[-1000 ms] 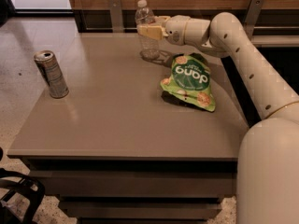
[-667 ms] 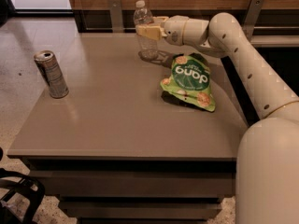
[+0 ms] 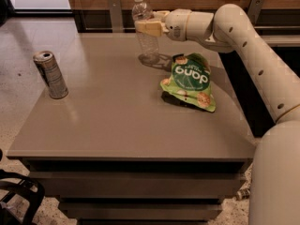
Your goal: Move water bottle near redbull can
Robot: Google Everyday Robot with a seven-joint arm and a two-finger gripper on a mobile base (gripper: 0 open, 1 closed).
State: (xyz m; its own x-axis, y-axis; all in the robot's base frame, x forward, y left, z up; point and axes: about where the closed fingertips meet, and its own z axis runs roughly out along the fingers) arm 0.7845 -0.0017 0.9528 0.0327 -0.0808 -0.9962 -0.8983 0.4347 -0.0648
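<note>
Jaws: closed on upper body of water bottle [image 3: 148, 47], just below neck. Gripper [image 3: 144, 27]: upper centre of frame, above far edge of table [image 3: 117, 130]. Bottle upright, white cap up; base at tabletop level, contact with surface cannot be told. Arm [image 3: 248, 50]: enters from right, runs to lower right corner. Green snack bag [image 3: 190, 81]: flat on table, right of centre, near bottle base. Redbull can [image 3: 50, 75]: upright, left side of table, well apart from bottle.
</note>
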